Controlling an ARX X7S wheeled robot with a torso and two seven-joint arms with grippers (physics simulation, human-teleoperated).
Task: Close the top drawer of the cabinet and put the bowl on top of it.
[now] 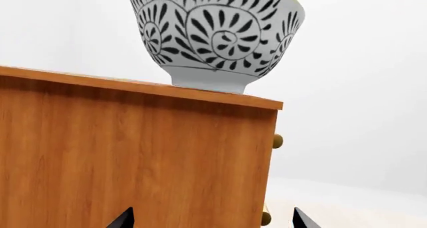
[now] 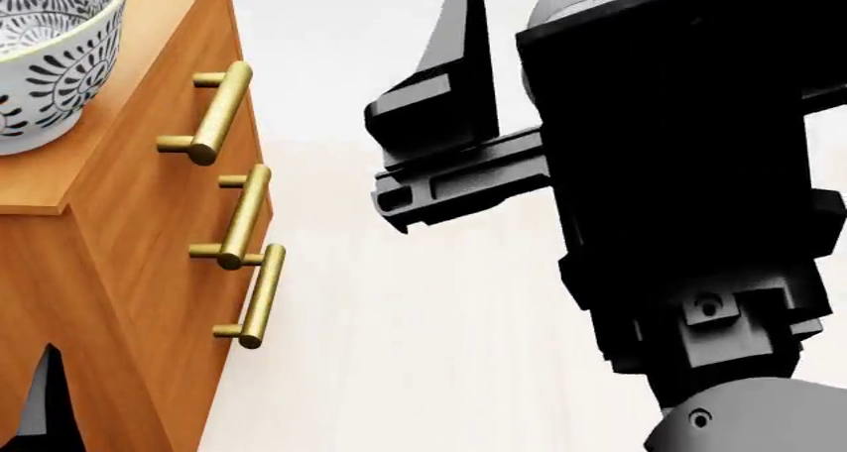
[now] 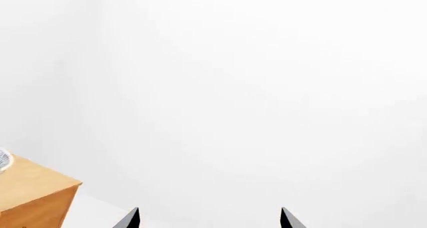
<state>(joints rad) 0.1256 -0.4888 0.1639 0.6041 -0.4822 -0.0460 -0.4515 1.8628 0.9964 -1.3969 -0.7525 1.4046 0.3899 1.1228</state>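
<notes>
The bowl [image 1: 217, 35] rests on the cabinet [image 1: 133, 158] top. Top drawer [image 2: 159, 125] sits flush. Left gripper [image 1: 212, 219] and right gripper [image 3: 208, 218]: fingers spread, empty.

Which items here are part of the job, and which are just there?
Job:
- bowl, standing on the cabinet top
- cabinet
- top drawer, flush with the two below
- left gripper, open, empty
- right gripper, open, empty

Just there:
- two lower drawers
- pale floor

Plain white walls [image 3: 267, 88] meet a pale, evenly lit floor [image 2: 423, 323].
</notes>
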